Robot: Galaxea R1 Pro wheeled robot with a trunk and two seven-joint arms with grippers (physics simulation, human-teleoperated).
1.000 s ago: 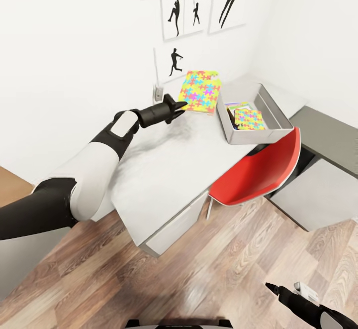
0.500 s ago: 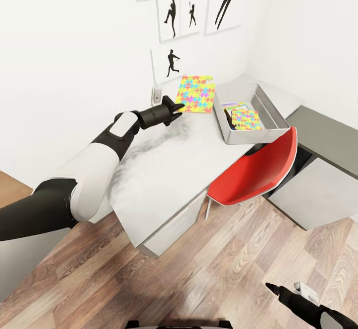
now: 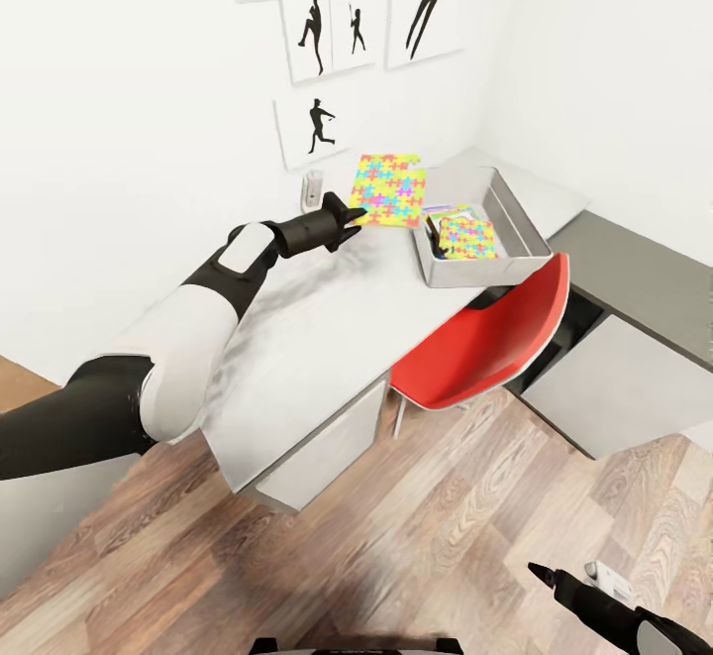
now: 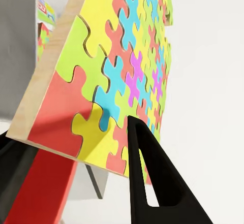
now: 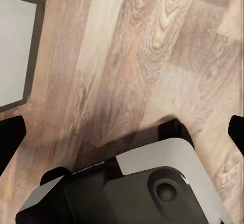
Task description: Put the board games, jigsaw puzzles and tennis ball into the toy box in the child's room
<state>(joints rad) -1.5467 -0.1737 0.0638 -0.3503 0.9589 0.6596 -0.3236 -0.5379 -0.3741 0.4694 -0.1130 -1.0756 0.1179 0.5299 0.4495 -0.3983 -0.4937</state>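
My left gripper (image 3: 352, 211) is shut on the edge of a jigsaw puzzle (image 3: 391, 189), a thin square of yellow, pink, blue and green pieces. It holds the puzzle above the pale table (image 3: 317, 328), just left of the light grey toy box (image 3: 475, 273). In the left wrist view the puzzle (image 4: 122, 66) sits between the black fingers (image 4: 147, 178). A second jigsaw puzzle (image 3: 465, 236) lies inside the toy box, with a colourful printed edge (image 3: 441, 209) beside it. My right gripper (image 3: 543, 574) hangs low over the floor, open and empty (image 5: 122, 127). The tennis ball and the bed are out of view.
A red chair (image 3: 485, 338) is tucked under the table below the toy box. A lower dark grey desk (image 3: 634, 249) joins on the right. Black silhouette pictures (image 3: 317, 125) hang on the white wall. Wood plank floor (image 3: 396, 536) lies in front.
The camera has moved, so the whole scene sits further left. The puzzle in my left gripper is slightly closer to the toy box. The right arm has not moved.
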